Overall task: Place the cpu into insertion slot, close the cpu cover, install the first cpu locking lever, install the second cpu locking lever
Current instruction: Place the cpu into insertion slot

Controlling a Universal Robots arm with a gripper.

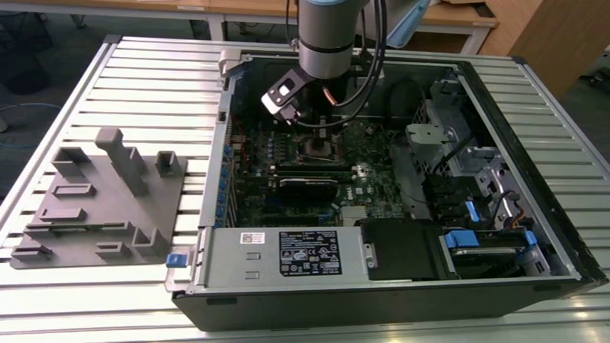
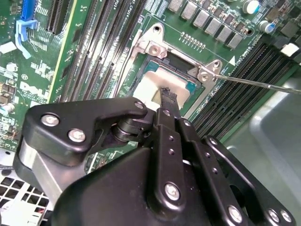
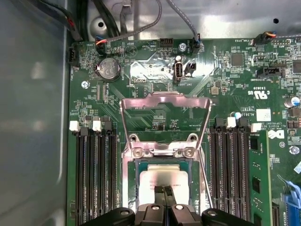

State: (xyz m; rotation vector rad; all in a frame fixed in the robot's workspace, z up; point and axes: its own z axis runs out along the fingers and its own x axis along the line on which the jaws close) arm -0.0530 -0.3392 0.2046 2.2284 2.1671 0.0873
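Note:
The cpu lies flat in the insertion slot on the green board, its pale top showing. The cpu cover, a silver frame, stands swung open behind the slot on its hinge. A thin wire locking lever sticks out raised beside the socket. My gripper hangs straight over the cpu with its two black fingertips pressed together, at or just above the chip's top and holding nothing. In the exterior view the gripper reaches into the open computer case above the socket.
Long black memory slots flank the socket on both sides. A coin battery and cables lie beyond the cover. A black-labelled power supply sits at the case front, drive bays at the exterior view's right. A grey fixture stands on the slatted table.

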